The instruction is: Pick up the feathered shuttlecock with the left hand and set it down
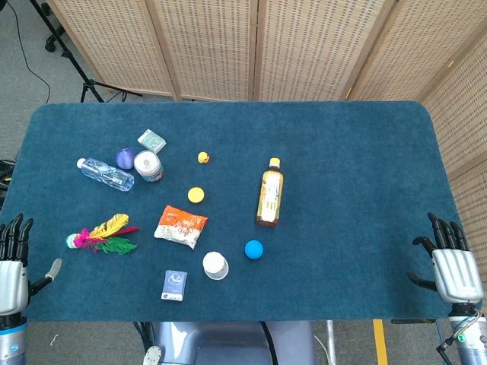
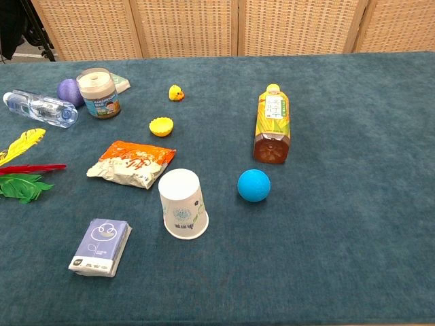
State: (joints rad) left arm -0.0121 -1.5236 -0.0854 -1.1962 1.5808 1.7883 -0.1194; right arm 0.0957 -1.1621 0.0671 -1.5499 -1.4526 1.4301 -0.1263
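The left hand is hanging at the near left edge of the table, fingers extended and apart, grasping nothing. It is showing only in the head view. The right hand is sitting at the near right edge in the same condition: fingers spread, released, holding nothing.

The feathered shuttlecock is lying flat on the blue cloth near the left hand but apart from it, its round base pointing toward the left edge and its yellow, red and green feathers fanning rightward. In the chest view only the feathers are showing at the left border.

Further out, an orange snack packet is lying just right of the feathers. A small card box is resting near the front edge, with an upturned paper cup beside it and a blue ball to the right of that. A yellow cap is sitting behind the packet. A tea bottle is lying on its side near the centre, cap pointing away. At the far left, a water bottle, a purple ball, a lidded jar and a small green box are clustering together. A small rubber duck is standing apart to their right.
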